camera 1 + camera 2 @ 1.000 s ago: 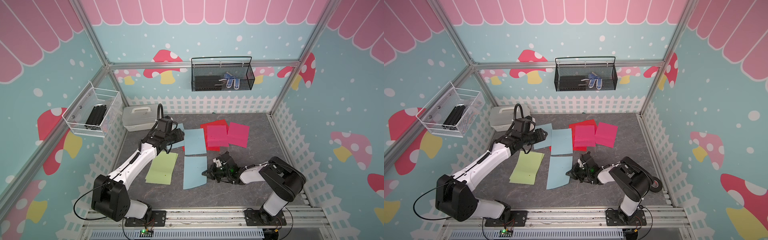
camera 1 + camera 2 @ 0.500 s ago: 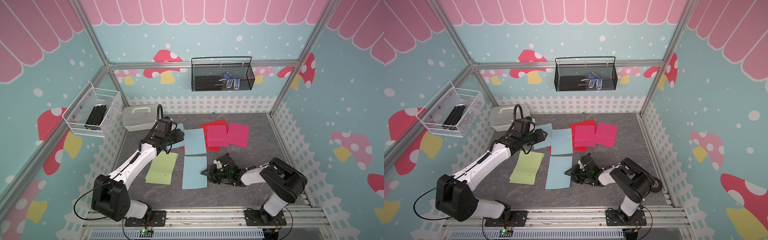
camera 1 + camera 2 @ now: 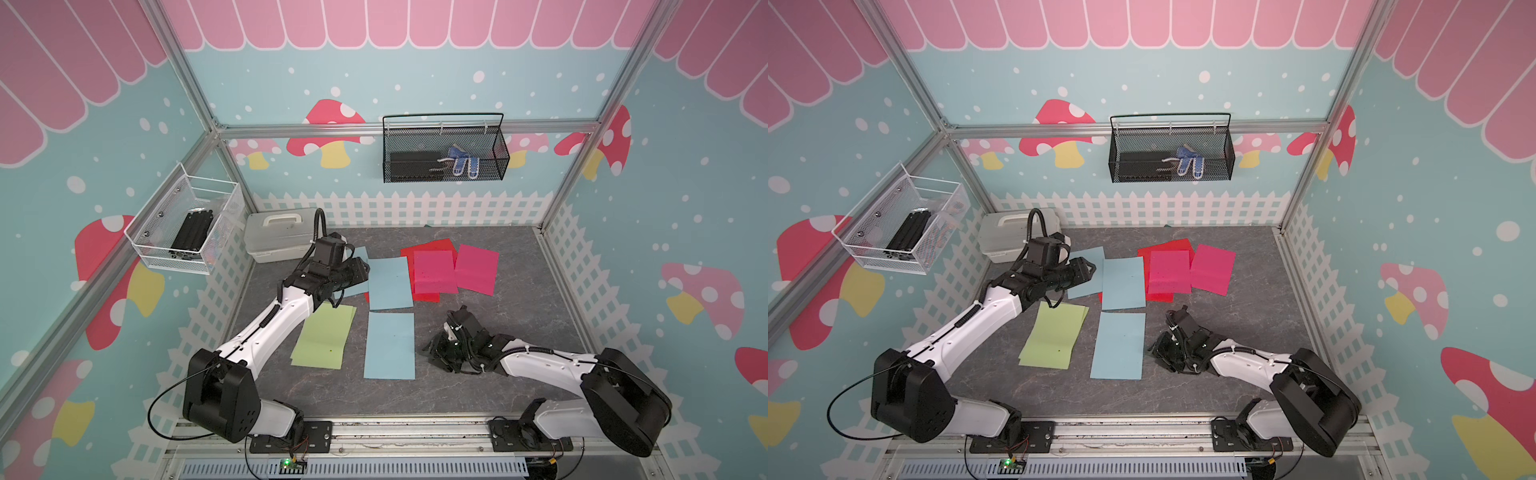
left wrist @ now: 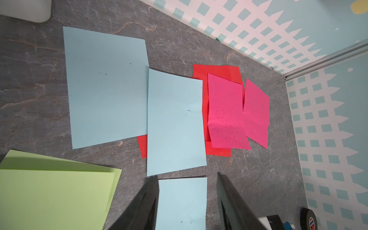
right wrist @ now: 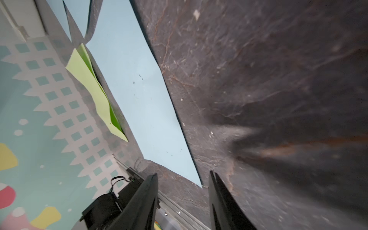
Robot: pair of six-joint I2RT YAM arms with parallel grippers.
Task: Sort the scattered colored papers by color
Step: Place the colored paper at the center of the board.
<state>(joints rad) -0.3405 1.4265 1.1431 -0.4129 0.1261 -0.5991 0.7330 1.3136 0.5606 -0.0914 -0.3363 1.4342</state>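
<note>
You are holding the left hand point(image 4: 186, 175) raised above the table point(image 3: 511, 316), its fingers standing apart with nothing between them. It is hovering over the far blue sheet point(image 4: 105, 87), and the middle blue sheet point(image 4: 175, 123) is lying just past its fingertips. Beyond that, a magenta sheet point(image 3: 434, 272) is resting on the red sheets point(image 3: 428, 246), with a 2nd magenta sheet point(image 3: 476, 269) just beside it, edges meeting. The 2 stacked green sheets point(image 3: 324, 336) are lying behind this hand, partly under its arm. The right hand point(image 5: 183, 173) is sitting low over the table, fingers parted and gripping nothing. The near blue sheet point(image 3: 390, 345) is lying flat just in front of its fingertips, 1 corner pointing into the gap, and it is showing clear of the hand in both top views.
</note>
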